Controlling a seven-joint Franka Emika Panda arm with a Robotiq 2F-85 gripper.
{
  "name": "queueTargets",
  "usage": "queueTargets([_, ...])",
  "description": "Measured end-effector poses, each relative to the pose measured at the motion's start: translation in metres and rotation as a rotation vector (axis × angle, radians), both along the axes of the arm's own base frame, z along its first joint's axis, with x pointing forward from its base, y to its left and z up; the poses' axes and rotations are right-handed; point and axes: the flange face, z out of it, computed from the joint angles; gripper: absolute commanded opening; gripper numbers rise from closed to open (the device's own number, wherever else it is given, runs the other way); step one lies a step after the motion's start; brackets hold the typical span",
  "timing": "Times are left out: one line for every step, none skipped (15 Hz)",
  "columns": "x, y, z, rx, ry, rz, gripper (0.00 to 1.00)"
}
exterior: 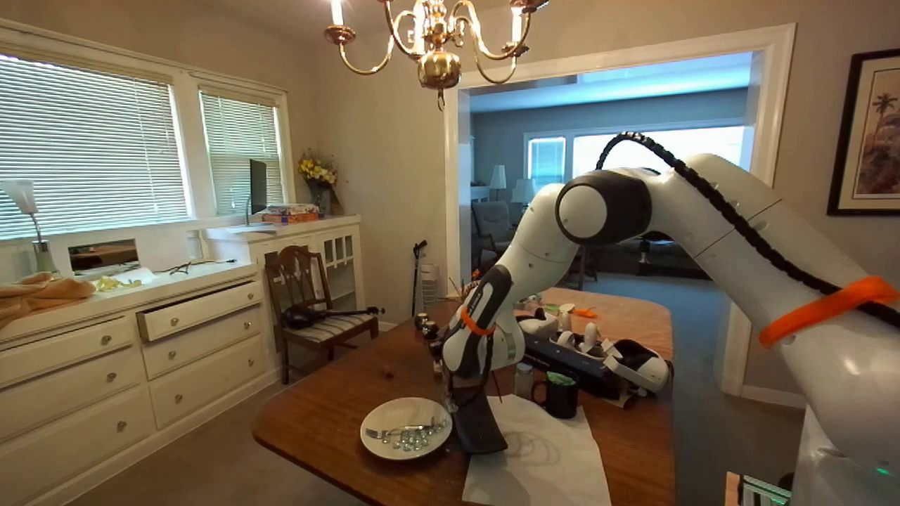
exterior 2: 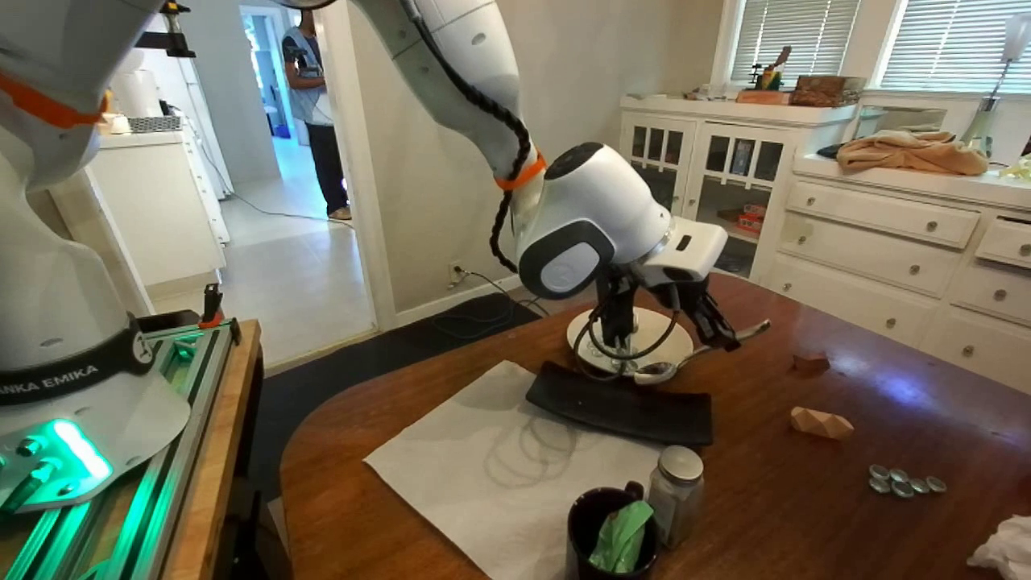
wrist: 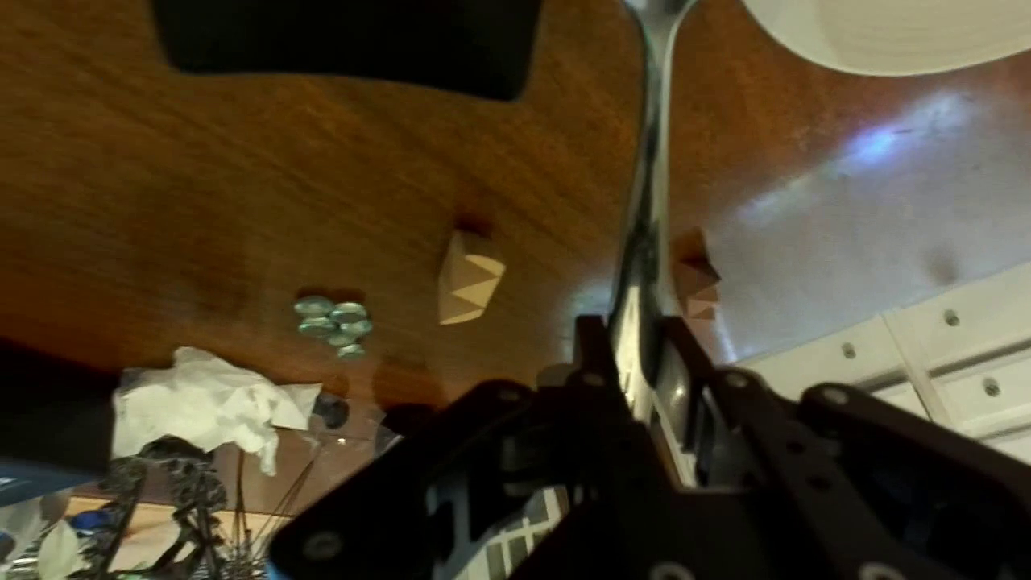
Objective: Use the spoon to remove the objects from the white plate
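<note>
The white plate [exterior: 399,413] lies on the wooden table; in an exterior view it also shows [exterior 2: 656,326] behind the arm. Several small clear, greenish glassy bits [exterior: 411,440] lie on the plate, together with a fork [exterior: 377,433]. My gripper [exterior 2: 722,340] is shut on the handle of the metal spoon [exterior 2: 656,370]. The spoon's bowl hangs at the plate's rim, beside the dark tray; I cannot tell if it touches. In the wrist view the spoon [wrist: 654,121] runs up from between the fingertips [wrist: 628,326], its bowl cut off at the top.
A dark curved tray [exterior 2: 620,403] lies on a paper sheet [exterior 2: 515,459] near the plate. A black mug [exterior 2: 576,524] and a glass jar [exterior 2: 675,499] stand nearby. Faceted wooden blocks [exterior 2: 820,423] and several glass beads [exterior 2: 902,482] lie on the table.
</note>
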Motion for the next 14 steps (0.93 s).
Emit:
queueTargets([-0.002,-0.006,0.003,-0.016,0.049,-0.017,0.05])
queueTargets([-0.003,-0.009,0.005,-0.028,0.100,-0.029,0.05])
queueTargets([-0.004,-0.009,0.007,-0.039,0.149,-0.033,0.05])
queueTargets([-0.004,-0.007,0.009,-0.048,0.191,-0.032,0.05])
queueTargets([-0.003,-0.002,0.011,-0.048,0.209,-0.028,0.05])
queueTargets([-0.001,0.004,0.013,-0.042,0.205,-0.025,0.05])
queueTargets([0.000,0.010,0.015,-0.036,0.200,-0.023,0.05])
queueTargets([0.002,0.015,0.017,-0.027,0.193,-0.025,0.05])
queueTargets([0.004,0.020,0.018,-0.017,0.186,-0.026,0.05])
queueTargets([0.007,0.025,0.021,-0.004,0.173,-0.028,0.05])
queueTargets([0.010,0.031,0.025,0.012,0.155,-0.028,0.05])
queueTargets([0.012,0.039,0.027,0.031,0.133,-0.027,0.05])
queueTargets([0.014,0.048,0.030,0.048,0.104,-0.021,0.05])
queueTargets([0.016,0.058,0.032,0.063,0.069,-0.013,0.05])
